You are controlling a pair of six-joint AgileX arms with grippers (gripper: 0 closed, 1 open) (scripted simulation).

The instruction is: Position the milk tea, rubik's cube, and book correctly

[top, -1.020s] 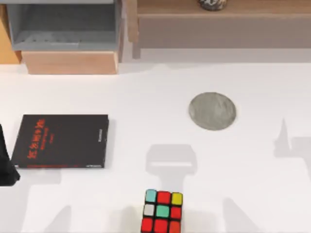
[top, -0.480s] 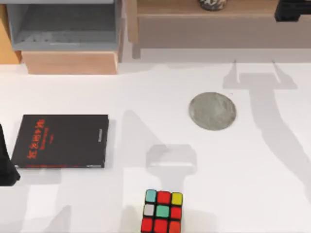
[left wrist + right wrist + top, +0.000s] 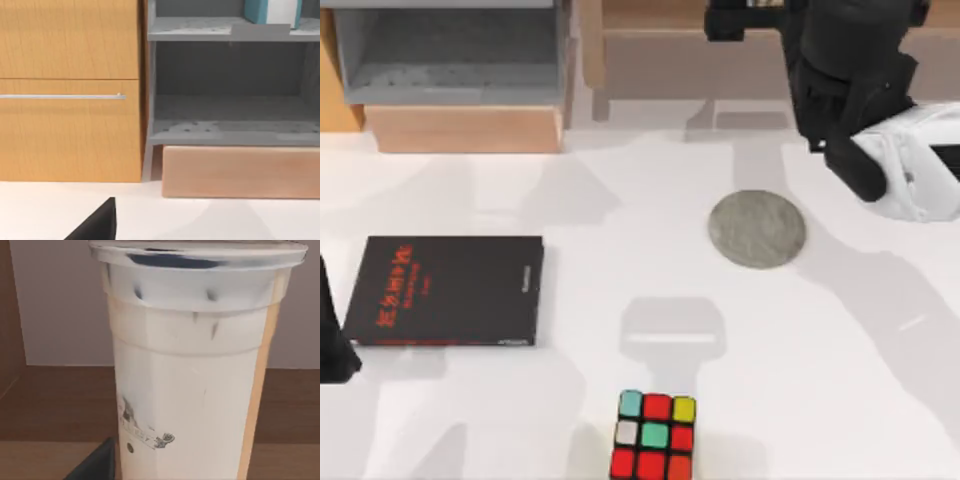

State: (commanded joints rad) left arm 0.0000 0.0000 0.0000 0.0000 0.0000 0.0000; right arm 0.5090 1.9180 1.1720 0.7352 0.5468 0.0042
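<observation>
The milk tea (image 3: 195, 390) stands upright on the wooden shelf, close in front of my right gripper; one dark finger (image 3: 97, 462) shows beside the cup's base. In the top view my right gripper (image 3: 748, 18) reaches over the shelf at the back and covers the cup, open and not closed on it. The black book (image 3: 445, 290) with red characters lies flat at the left. At the front edge, near the middle, sits the rubik's cube (image 3: 655, 437). My left gripper (image 3: 332, 335) is parked at the left edge beside the book, open.
A grey round coaster (image 3: 757, 229) lies right of centre. A grey open cabinet (image 3: 450, 50) on a wooden base stands back left, and the wooden shelf (image 3: 650, 15) runs along the back. My right arm's white link (image 3: 915, 175) hangs over the back right.
My right arm came in from the top right corner and now reaches leftward over the shelf where the cup stands. Book, cube, coaster and left arm stayed put.
</observation>
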